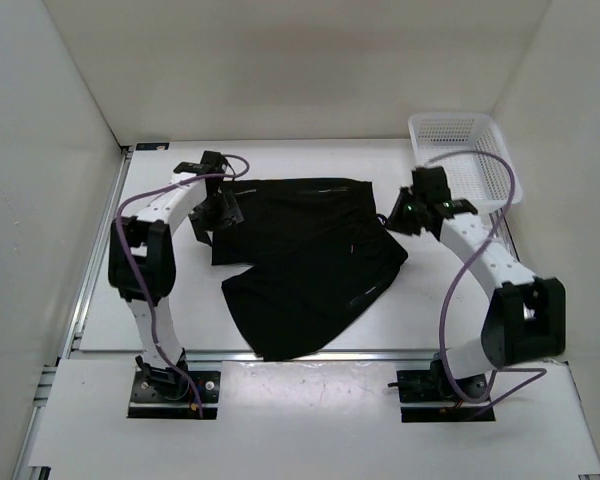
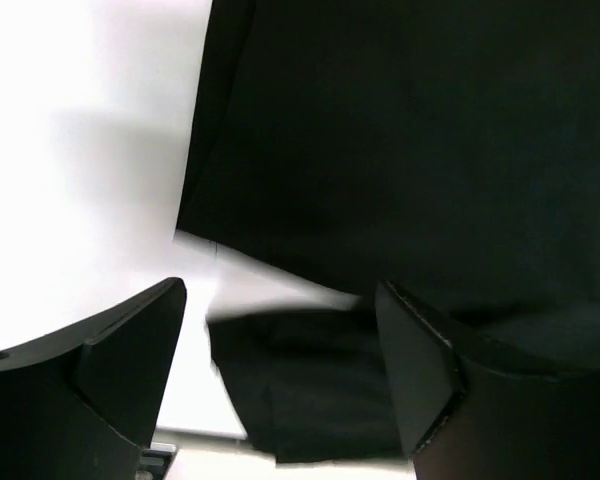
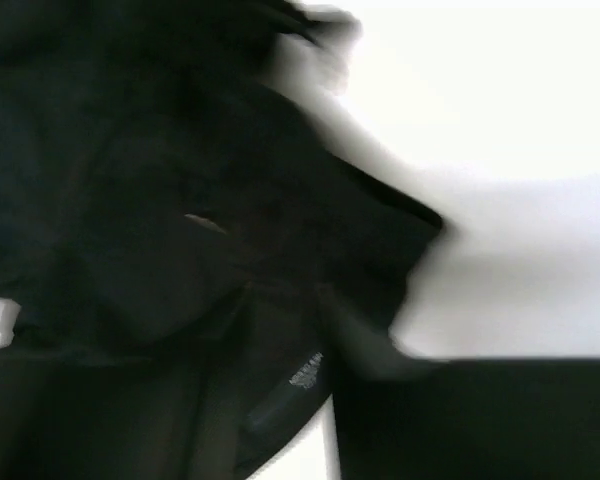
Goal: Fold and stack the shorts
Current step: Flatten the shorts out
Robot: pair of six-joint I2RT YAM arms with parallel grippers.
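The shorts are lying in the middle of the table, spread out but rumpled, with one part reaching toward the near edge and the upper part running across between the two arms. The waist is lying on the right side.

The left gripper is sitting at the shorts' left edge. In the left wrist view its fingers are standing wide apart with nothing clamped between them, and the black cloth is filling the space ahead and below, with white table showing on the left.

The right gripper is sitting at the shorts' right edge. The right wrist view is blurring badly, showing dark cloth close up, so I cannot tell whether those jaws are apart or closed.

The basket is standing in the far right corner, apart from the shorts.
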